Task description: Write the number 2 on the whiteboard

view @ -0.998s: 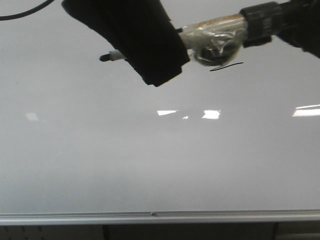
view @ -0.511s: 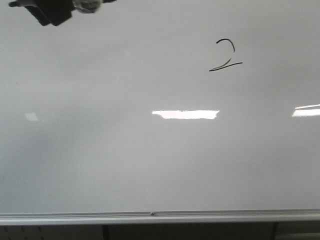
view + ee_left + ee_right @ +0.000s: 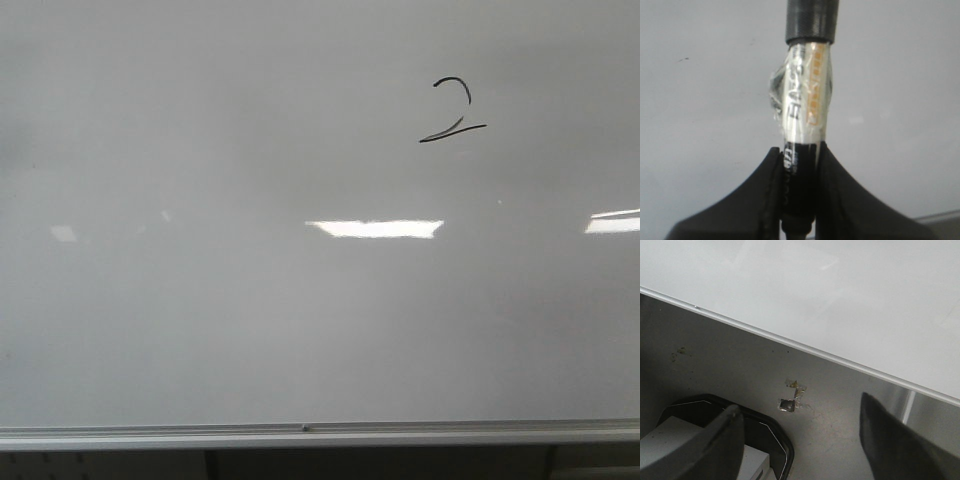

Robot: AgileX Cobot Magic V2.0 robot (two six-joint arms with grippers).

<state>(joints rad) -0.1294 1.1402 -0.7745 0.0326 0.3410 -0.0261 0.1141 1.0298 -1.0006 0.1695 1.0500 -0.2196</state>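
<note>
Standing on the whiteboard (image 3: 250, 320), the number 2 (image 3: 452, 110); left pincer (image 3: 799, 165) pinches what looks like a taped marker (image 3: 805, 105); right pincer (image 3: 800, 440) spread.

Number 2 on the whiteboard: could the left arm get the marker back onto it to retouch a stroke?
Probably yes. The number 2 sits uncovered on the whiteboard, and the left gripper is shut on the marker. The right gripper hangs open off the board.

Even, dim grey light. Bright rectangular glare patches sit on the glossy whiteboard (image 3: 200, 330) in the front view. The left wrist view is soft, the marker (image 3: 805, 100) between the fingers blurred; right fingers (image 3: 900, 445) are blurred dark shapes.
</note>
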